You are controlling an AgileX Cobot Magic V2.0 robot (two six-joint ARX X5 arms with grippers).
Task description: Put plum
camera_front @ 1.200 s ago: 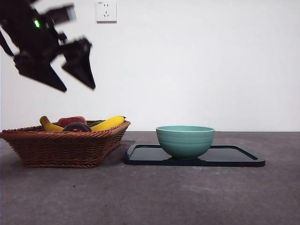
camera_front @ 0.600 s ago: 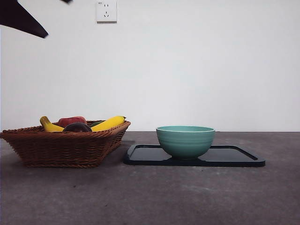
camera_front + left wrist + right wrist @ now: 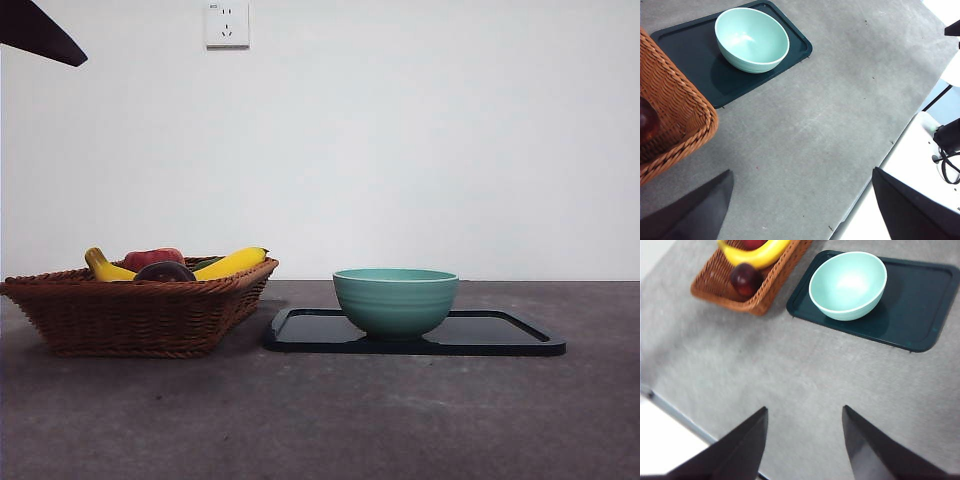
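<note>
Resting in the basket

Lying in the wicker basket (image 3: 140,318) beside a banana (image 3: 757,256), the plum (image 3: 745,279) sits on a grey table (image 3: 400,420) before a white wall (image 3: 420,140). Left gripper (image 3: 800,210) and right gripper (image 3: 805,450) hang wide apart, empty.

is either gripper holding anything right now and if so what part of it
Nothing is held. The left gripper and right gripper are both open and empty above the table; the dark maroon round plum lies in the brown wicker basket.
</note>
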